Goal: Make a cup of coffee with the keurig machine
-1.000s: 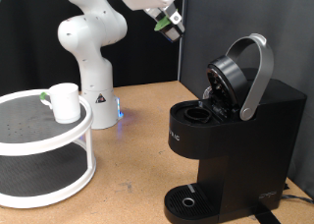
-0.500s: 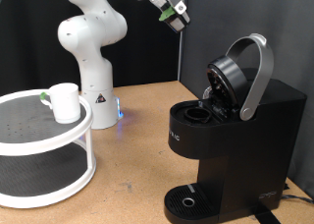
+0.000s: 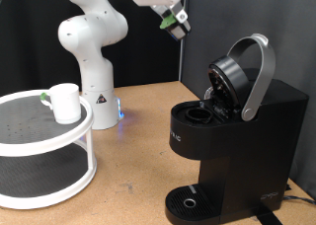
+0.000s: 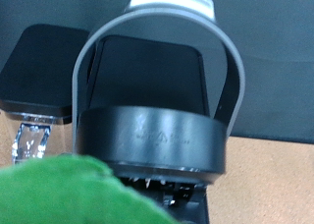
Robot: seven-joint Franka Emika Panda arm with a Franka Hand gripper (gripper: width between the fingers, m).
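The keurig machine (image 3: pixel 242 131) stands at the exterior view's right with its lid raised and its pod chamber (image 3: pixel 200 113) open. My gripper (image 3: pixel 176 24) hangs high above and to the left of the machine. It is shut on a small dark pod with a green top (image 3: pixel 170 21). In the wrist view the green top (image 4: pixel 74 193) fills the near corner, and the machine's arched lid handle (image 4: pixel 93 52) and round lid (image 4: pixel 147 136) lie ahead. The white cup (image 3: pixel 65 102) stands on a rack at the left.
The white round two-tier rack (image 3: pixel 39 141) fills the exterior view's left. The white robot arm base (image 3: pixel 94 67) stands behind it with a blue light. The machine's round drip tray (image 3: pixel 188 200) is bare. A wooden table (image 3: pixel 138 136) lies between rack and machine.
My gripper with the pod rose a little and shifted right, then came back down slightly. The machine, the cup and the rack have not moved.
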